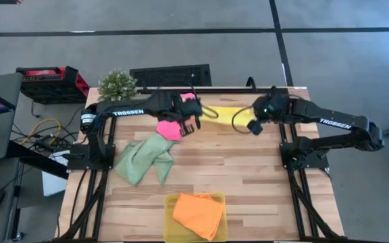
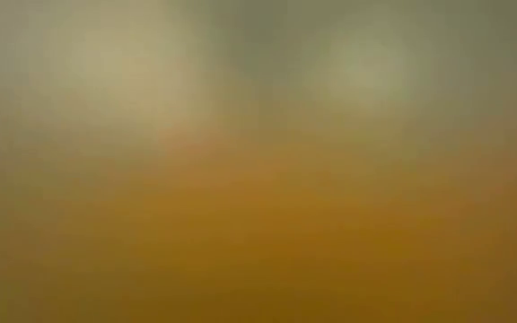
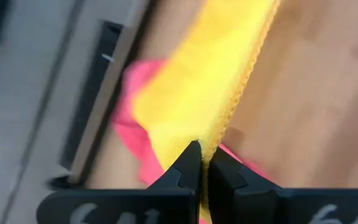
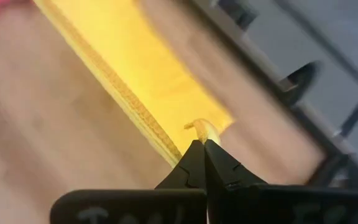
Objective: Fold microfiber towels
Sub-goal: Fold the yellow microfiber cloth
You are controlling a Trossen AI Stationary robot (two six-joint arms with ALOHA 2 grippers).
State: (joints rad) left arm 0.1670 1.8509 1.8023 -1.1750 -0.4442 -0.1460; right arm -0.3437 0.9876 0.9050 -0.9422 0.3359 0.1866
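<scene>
Nearest me an orange towel (image 1: 198, 214) sits in the tray (image 1: 169, 229), a green one (image 1: 142, 158) rumpled beyond. Farther back, the left claw (image 3: 202, 163) and right claw (image 4: 202, 152) each pinch an end of the yellow towel (image 1: 227, 113), stretched well above the surface (image 1: 248, 175) beside the pink towel (image 1: 169, 127). It looks light and floppy, so corner grips seem best.

Even daylight; low view a complete orange blur.

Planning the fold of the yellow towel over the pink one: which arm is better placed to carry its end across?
Probably the left. Both the left gripper and right gripper pinch the yellow towel, but the left's end hangs over the pink towel.
</scene>
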